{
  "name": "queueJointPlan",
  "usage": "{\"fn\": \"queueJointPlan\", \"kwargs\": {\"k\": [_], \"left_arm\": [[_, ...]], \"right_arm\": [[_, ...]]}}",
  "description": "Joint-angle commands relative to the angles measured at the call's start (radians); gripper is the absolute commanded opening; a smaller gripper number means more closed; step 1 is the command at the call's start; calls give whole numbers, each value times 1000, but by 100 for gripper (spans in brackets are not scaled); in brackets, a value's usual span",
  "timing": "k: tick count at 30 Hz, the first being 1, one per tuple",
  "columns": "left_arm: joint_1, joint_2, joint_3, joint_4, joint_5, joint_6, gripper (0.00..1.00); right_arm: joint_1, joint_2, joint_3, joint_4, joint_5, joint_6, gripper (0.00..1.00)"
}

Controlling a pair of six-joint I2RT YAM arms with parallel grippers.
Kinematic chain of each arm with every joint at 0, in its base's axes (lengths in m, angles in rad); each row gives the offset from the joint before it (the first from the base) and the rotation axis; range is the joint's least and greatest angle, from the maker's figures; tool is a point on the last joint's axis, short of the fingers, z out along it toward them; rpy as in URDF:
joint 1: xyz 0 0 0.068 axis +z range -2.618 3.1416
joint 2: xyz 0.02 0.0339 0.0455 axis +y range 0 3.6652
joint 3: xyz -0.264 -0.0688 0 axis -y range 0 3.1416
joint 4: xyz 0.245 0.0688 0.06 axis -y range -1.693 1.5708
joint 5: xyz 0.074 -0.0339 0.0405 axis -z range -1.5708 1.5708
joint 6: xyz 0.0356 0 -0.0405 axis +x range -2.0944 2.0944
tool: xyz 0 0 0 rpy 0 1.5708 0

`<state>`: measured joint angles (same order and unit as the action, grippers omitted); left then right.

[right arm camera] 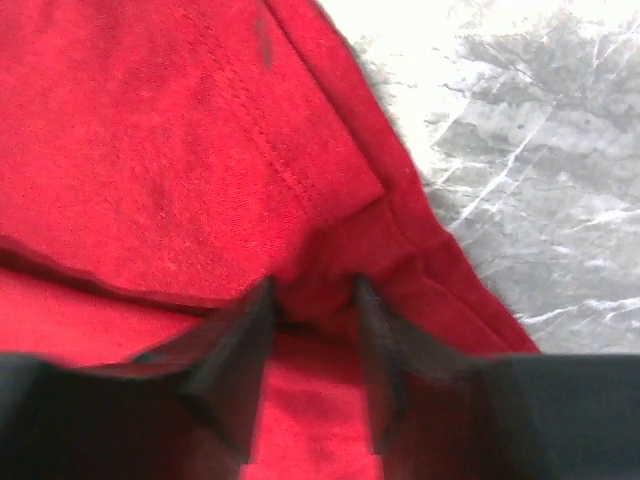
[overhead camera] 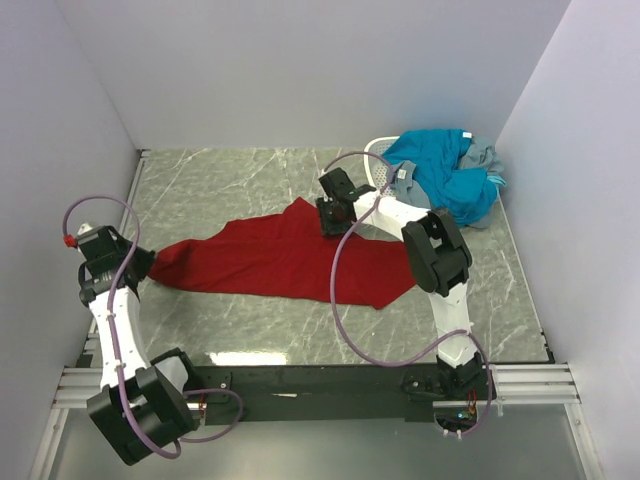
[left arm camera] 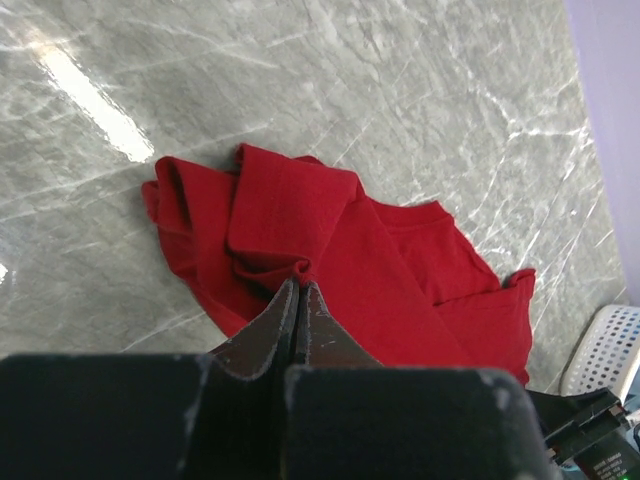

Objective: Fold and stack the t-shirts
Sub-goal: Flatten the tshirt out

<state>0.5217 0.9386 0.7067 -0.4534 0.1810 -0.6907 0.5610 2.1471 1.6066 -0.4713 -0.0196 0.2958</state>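
Veined grey marble table (overhead camera: 250, 180), crumpled red t-shirt (overhead camera: 285, 255) pinched by left gripper (left arm camera: 298, 290), right gripper (right arm camera: 315, 300) closing on its hem.

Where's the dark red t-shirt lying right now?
In the top view, the dark red cloth t-shirt lies spread mid-table between both grippers, its right end below the white basket.

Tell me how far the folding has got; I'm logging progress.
Nothing looks done: no folded shirt or stack is visible. In hand: the red shirt lies spread and rumpled on the table, the left gripper shut on its bunched end and the right gripper closing on a fold at its far edge. Left: folding it, then the teal shirt and grey shirt heaped on the basket.
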Motion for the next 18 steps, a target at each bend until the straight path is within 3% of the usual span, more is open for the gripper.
{"fn": "queueJointPlan", "kwargs": {"k": [1, 2, 3, 6, 10, 18], "left_arm": [[-28, 11, -7, 25, -26, 26, 1], [-35, 17, -9, 28, -32, 25, 1], [-49, 20, -12, 35, -40, 20, 1], [-71, 32, -15, 50, -51, 8, 1], [-84, 54, -12, 73, -67, -4, 1], [-92, 94, -15, 111, -77, -23, 1]], "right_arm": [[0, 30, -5, -24, 41, 14, 40], [0, 19, -19, -23, 35, 6, 33], [-1, 10, -33, -27, 37, 6, 18], [-1, -42, -100, -44, 63, 17, 0], [-13, -122, -169, -147, 106, 61, 0], [-24, -303, -364, -295, 23, 98, 0]]}}
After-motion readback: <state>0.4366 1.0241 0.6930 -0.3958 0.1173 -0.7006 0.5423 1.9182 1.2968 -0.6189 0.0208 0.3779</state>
